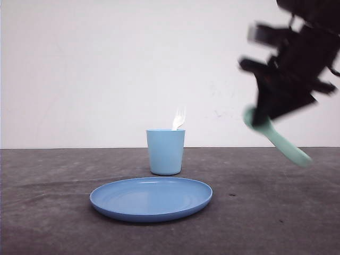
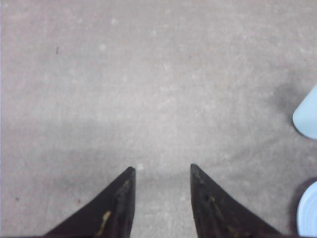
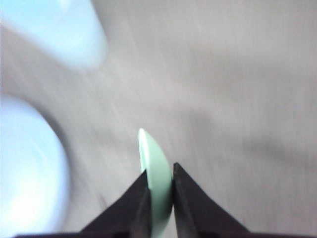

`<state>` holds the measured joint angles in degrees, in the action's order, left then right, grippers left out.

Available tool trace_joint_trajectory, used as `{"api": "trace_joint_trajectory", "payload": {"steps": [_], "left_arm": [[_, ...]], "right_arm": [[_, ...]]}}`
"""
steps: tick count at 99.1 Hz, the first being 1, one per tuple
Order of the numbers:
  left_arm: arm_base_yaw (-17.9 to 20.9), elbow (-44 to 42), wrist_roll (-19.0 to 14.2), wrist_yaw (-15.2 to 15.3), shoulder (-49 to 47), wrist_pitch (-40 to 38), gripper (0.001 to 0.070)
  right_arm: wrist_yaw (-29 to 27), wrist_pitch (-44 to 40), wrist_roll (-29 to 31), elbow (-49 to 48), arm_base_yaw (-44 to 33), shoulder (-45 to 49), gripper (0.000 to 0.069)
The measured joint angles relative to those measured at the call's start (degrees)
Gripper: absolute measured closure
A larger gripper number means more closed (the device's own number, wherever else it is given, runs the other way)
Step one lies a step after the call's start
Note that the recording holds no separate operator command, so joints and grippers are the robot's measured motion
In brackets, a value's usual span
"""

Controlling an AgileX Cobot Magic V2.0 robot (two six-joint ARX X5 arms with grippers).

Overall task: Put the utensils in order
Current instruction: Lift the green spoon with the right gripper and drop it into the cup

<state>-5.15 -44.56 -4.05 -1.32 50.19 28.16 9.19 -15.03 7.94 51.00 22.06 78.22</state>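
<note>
A small white fork stands in the light blue cup, its tines poking above the rim. High at the right, my right gripper is shut on the mint-green spoon, which hangs in the air slanting down to the right. In the right wrist view the spoon is pinched between the two black fingers of that gripper. My left gripper is open over bare table with nothing between its fingers.
A round blue plate lies on the dark grey table in front of the cup. The cup and the plate's edge show beside the left gripper. A white wall stands behind the table.
</note>
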Motion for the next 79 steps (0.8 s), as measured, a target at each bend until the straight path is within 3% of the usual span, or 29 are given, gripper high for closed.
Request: {"api": "trace_joint_trajectory", "payload": {"steps": [47, 79], "left_arm": [[0.0, 1.73, 0.0, -0.07, -1.05, -4.72, 0.0517], [0.0, 1.73, 0.0, -0.07, -1.05, -5.68, 0.0517]], "right_arm": [[1.27, 38.01, -0.24, 1.27, 6.43, 2.71, 0.065], [1.16, 56.22, -7.93, 1.81, 7.56, 12.39, 0.065]]}}
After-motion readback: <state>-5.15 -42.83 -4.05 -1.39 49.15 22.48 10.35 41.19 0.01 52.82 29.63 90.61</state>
